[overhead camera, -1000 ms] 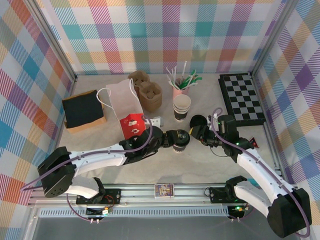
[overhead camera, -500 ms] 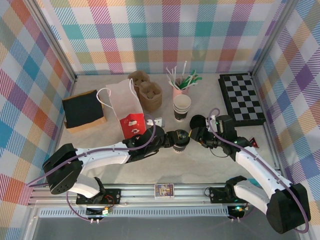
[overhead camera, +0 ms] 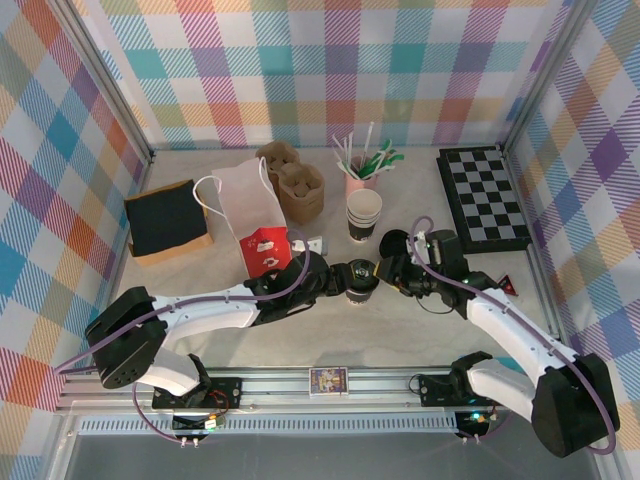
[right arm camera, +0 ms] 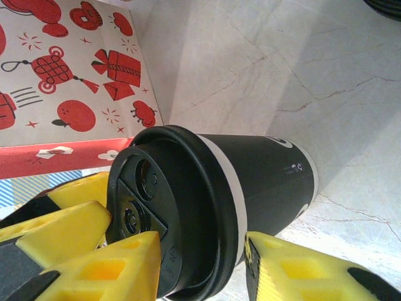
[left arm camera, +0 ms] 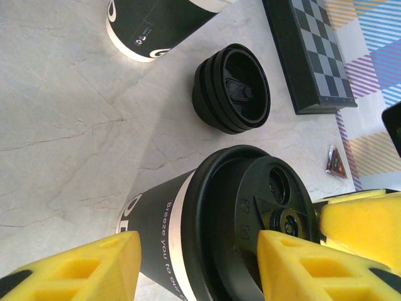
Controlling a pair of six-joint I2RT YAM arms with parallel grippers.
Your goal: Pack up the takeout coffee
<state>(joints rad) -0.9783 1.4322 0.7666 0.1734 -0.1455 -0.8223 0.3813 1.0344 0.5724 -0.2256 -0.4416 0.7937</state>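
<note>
The takeout coffee (left arm camera: 213,213), a dark-walled cup with a white band under its round black lid, is found near the middle of the surface (overhead camera: 330,335). It is placed just to the right of the lower corner of the white paper bag (overhead camera: 250,215) with the red print, and nearer the arms than the stack of paper cups (overhead camera: 364,214). The cup is flanked on both sides, by the left end effector (left arm camera: 200,251) from the left and by the right end effector (right arm camera: 200,251) from the right. The right end effector is seen pinching the cup at its top, with one yellow pad laid over the lid and the other pressed against the rim. The yellow pads of the left end effector are set at the cup's top edge, one by the outer wall and the other over the lid. Whether they press the cup or stand just off it cannot be told. Whether the cup's base rests on the surface cannot be told either. A loose black lid (left arm camera: 232,88) is seen lying near the cup, between the stack of paper cups and the chessboard (overhead camera: 485,195) at the right.
</note>
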